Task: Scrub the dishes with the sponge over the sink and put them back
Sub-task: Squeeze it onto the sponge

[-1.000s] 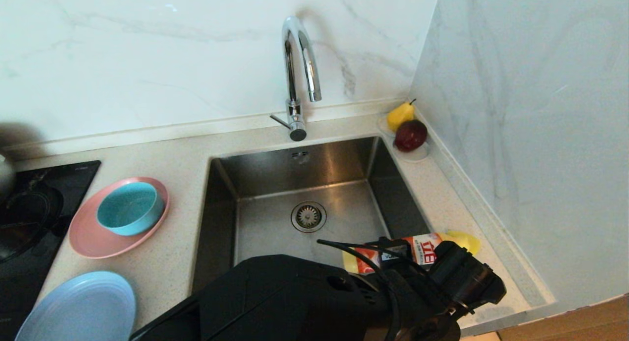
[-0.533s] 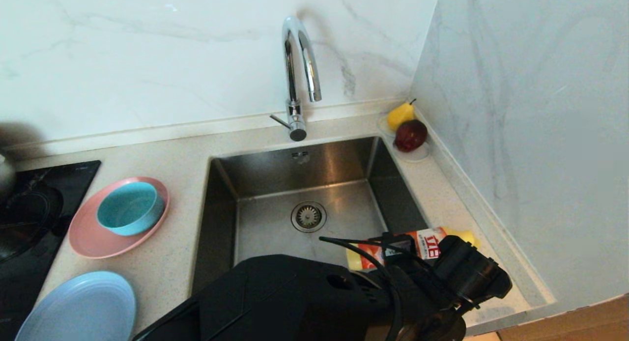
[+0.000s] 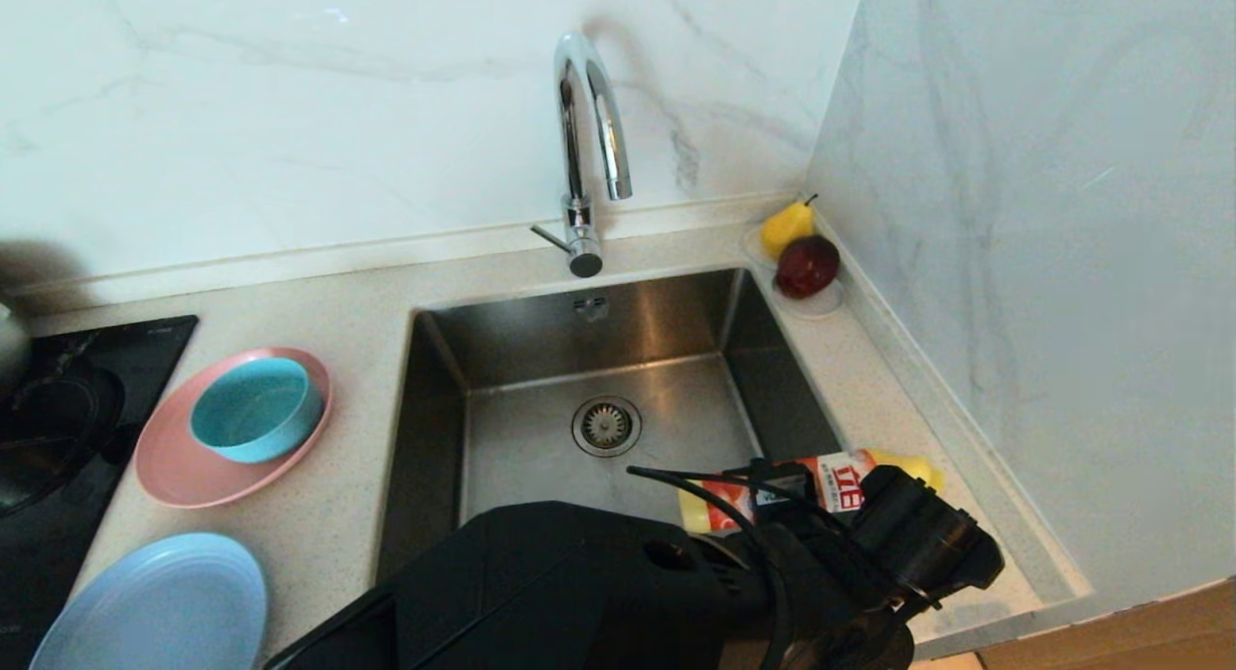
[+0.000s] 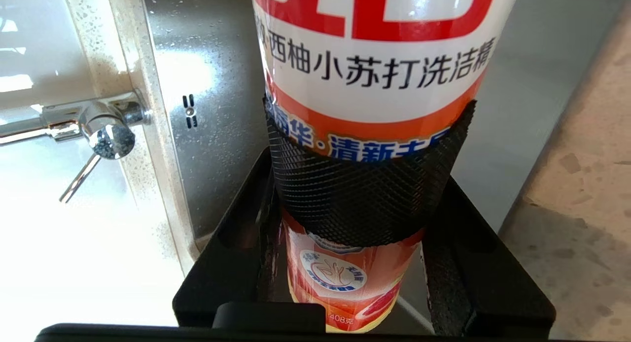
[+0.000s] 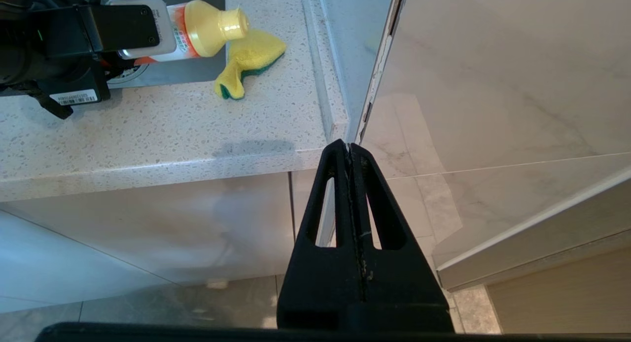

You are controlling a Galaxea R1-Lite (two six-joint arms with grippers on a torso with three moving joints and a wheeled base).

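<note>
Since a second ago: my left pincer (image 3: 821,501) and its detergent bottle (image 3: 772,496) slid slightly right.
Light-blue plate (image 3: 154,602): front-left table (image 3: 348,477) corner.
Pink plate (image 3: 183,467): left of sink (image 3: 599,400), teal bowl (image 3: 253,407) on it.
Left pincer: clamped around the bottle at the sink's front-right edge, bottle lying level, cap (image 5: 217,26) rightward.
Sponge (image 5: 249,61): flat on table just past the cap, tail toward the table's front edge.
Right pincer (image 5: 351,157): closed, empty, above table height, out past the front edge.
</note>
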